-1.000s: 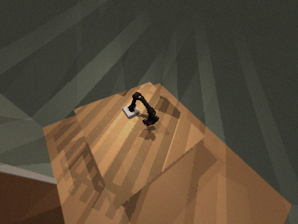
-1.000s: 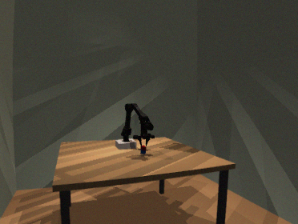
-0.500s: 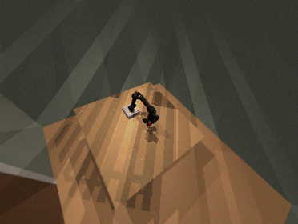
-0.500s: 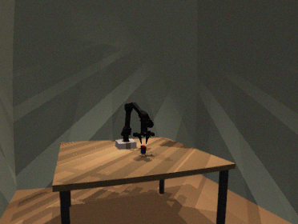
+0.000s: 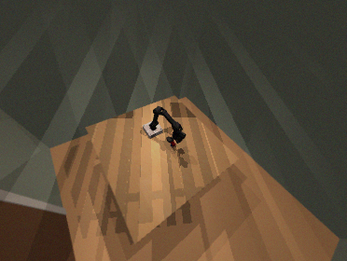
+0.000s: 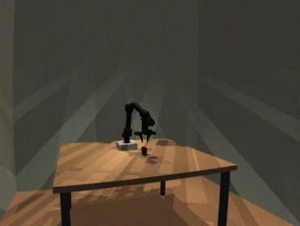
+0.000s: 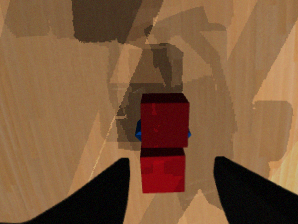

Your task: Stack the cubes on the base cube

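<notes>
Two red cubes, one farther up the wrist view (image 7: 165, 125) and one lower in it (image 7: 163, 174), lie in line over the blue base cube (image 7: 138, 132) (image 6: 144, 153). Small blue corners show at left and right of the farther cube; the rest of the base is hidden. The cubes' sides look roughly parallel. I cannot tell the gap between them or whether both are level. In the exterior view they merge into one red patch (image 6: 143, 148) on top of the blue. My gripper (image 7: 171, 165) (image 6: 144, 142) is open and empty above the cubes, its fingertips apart on either side in the wrist view.
The arm's pale base block (image 5: 152, 130) (image 6: 127, 145) stands on the wooden table (image 5: 140, 205) (image 6: 89, 173), behind the cubes in the exterior view. Dark shadows of the arm fall across the tabletop. The table's front edge is well away from the cubes.
</notes>
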Controlling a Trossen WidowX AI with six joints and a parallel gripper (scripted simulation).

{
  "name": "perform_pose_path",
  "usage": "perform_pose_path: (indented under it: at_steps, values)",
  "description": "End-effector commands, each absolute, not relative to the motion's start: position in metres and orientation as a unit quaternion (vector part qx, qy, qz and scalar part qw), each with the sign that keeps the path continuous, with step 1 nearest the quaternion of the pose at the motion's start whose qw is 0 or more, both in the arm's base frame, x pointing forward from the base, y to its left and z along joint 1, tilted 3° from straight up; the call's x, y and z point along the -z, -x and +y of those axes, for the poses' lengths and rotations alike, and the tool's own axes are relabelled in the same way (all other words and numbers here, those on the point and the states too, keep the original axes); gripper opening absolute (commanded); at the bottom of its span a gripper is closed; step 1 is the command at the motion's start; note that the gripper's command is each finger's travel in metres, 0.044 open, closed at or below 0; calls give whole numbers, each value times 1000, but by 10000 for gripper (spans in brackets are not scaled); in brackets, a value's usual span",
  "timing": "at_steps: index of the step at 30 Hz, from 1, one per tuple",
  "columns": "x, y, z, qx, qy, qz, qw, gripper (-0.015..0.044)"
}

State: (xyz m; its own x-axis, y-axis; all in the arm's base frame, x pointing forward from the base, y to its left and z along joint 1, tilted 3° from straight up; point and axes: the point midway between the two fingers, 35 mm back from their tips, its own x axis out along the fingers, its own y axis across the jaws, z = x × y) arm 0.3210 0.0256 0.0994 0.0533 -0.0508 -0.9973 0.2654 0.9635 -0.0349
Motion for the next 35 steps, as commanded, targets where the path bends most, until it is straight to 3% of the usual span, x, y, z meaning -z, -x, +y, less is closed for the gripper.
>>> perform_pose_path:
  at_steps: [1,3,11,14,23,35]
  values:
    - [-104,-322,26,110,-81,677,723,205]
    - [-104,-322,26,110,-81,677,723,205]
    - [-110,-321,26,109,-79,679,722,400]
    - [-107,-318,36,108,-79,681,720,400]
    - [-102,-276,153,104,-83,683,718,400]
    - [-102,-275,155,105,-83,683,718,400]
